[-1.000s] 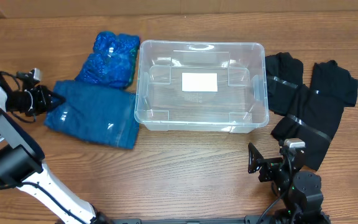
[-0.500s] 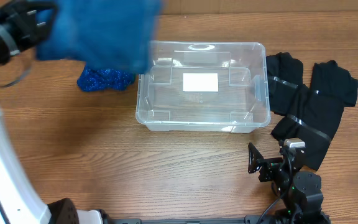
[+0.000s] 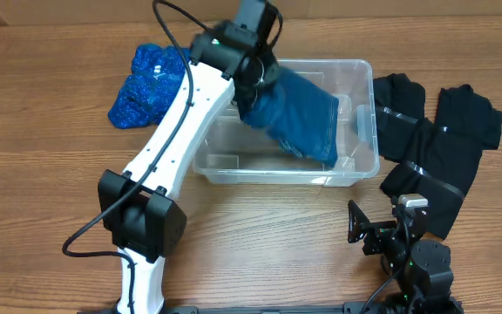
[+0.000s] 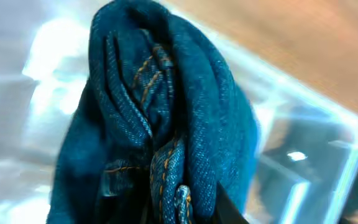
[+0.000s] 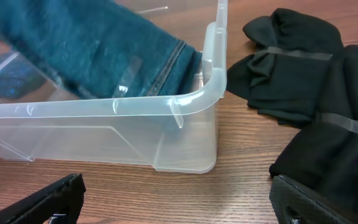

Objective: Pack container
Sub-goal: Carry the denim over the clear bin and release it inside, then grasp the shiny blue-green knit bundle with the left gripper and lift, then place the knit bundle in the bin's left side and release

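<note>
The clear plastic container stands at the table's middle; its near right corner shows in the right wrist view. My left gripper is shut on folded blue jeans and holds them over and partly inside the container. The denim fills the left wrist view, hiding the fingers, and also shows in the right wrist view. The jeans hide the container's label. My right gripper is open and empty near the table's front edge, its fingers wide apart.
A bright blue patterned garment lies left of the container. Black clothing lies to the container's right, also in the right wrist view. The left arm stretches from the front left over the table.
My left arm has swung right with the blue jeans, from above the table's left side to over the container. The right arm has not moved.
</note>
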Motion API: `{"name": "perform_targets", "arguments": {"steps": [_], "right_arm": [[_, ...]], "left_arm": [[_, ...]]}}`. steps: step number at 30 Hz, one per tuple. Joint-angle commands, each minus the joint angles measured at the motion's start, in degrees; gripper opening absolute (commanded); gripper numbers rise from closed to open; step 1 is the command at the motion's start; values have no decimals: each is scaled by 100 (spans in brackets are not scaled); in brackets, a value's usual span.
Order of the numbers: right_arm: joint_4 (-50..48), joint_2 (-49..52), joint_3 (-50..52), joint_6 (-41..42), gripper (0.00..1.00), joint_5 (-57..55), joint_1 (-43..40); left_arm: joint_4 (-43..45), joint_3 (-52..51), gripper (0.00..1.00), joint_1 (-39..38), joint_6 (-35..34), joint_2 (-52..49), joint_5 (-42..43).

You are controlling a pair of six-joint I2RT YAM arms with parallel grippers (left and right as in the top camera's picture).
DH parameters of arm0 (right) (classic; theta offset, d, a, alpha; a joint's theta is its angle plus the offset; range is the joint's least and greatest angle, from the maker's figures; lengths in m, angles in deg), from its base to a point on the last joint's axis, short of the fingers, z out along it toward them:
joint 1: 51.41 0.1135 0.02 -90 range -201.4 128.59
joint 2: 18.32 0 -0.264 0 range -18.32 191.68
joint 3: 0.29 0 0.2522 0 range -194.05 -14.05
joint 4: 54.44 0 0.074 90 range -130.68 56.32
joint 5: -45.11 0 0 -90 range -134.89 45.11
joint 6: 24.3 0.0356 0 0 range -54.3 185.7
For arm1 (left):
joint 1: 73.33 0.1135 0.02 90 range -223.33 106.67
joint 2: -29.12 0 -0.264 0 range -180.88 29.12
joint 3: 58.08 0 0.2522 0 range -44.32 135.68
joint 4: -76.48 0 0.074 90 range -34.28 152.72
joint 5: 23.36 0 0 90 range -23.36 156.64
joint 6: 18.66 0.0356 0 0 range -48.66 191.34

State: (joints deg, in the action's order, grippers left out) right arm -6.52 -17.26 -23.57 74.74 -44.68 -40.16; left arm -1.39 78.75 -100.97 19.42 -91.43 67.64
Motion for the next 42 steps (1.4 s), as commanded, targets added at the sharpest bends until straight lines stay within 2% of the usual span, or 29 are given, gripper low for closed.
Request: {"name": "perform_targets", "arguments": {"steps": [1, 3, 5, 9, 12, 15, 17, 18, 21, 22, 23, 24, 25, 26, 29, 31, 32, 36, 38, 40, 42], "right_arm": [[17, -24, 70, 39, 100, 35, -24], [17, -24, 70, 37, 100, 35, -22], [17, -24, 70, 39, 100, 35, -22], [17, -24, 70, 37, 100, 35, -24], [17, -24, 70, 37, 100, 35, -24], [17, -24, 70, 39, 100, 35, -24], [20, -24, 70, 39, 100, 35, -24], [20, -24, 70, 37, 100, 35, -22], [17, -24, 70, 37, 100, 35, -24], [17, -24, 70, 37, 100, 35, -24], [17, -24, 70, 37, 100, 35, -24], [17, -24, 70, 37, 100, 35, -22], [17, -24, 70, 37, 100, 35, -22], [17, -24, 70, 37, 100, 35, -24], [17, -24, 70, 37, 100, 35, -22], [17, -24, 70, 37, 100, 35, -24], [17, -24, 70, 37, 100, 35, -22], [17, -24, 70, 37, 100, 35, -22], [17, -24, 70, 37, 100, 35, -22], [17, -24, 70, 37, 100, 35, -22], [17, -24, 70, 37, 100, 35, -22]], "left_arm": [[-914, 179, 47, 48, 675, 162, -1088], [-1346, 179, 85, 542, 868, 297, -1491], [-1180, 181, 98, 1447, 2070, 369, -807], [-387, 179, 100, 3388, 4205, 254, 968], [-17, 179, 99, 4332, 4830, -382, 1759], [470, 179, 99, 4588, 5226, -1427, 3104], [994, 179, 99, 4570, 5239, -1971, 4074], [1246, 179, 99, 4507, 5235, -2194, 4258], [1475, 179, 100, 4225, 5241, -2487, 4092], [1473, 179, 92, 4122, 5235, -2531, 3880], [1440, 179, 71, 3998, 5158, -2568, 3488], [1340, 179, 33, 3899, 5012, -2570, 3128], [1244, 181, 13, 3858, 5016, -2570, 3073], [1180, 186, 7, 3853, 5014, -2562, 3088], [116, 619, 4, 3956, 5027, -2201, 3169], [-584, 1110, 4, 3985, 5112, -1587, 3622], [-791, 1338, 4, 3956, 5010, -975, 4124], [-619, 1362, 4, 3576, 3862, 605, 4406], [-621, 1362, 4, 3005, 3268, 1106, 4068], [-695, 1305, 4, 2190, 2435, 1110, 2935], [-570, 962, 4, 1506, 1906, 938, 2378]]}}
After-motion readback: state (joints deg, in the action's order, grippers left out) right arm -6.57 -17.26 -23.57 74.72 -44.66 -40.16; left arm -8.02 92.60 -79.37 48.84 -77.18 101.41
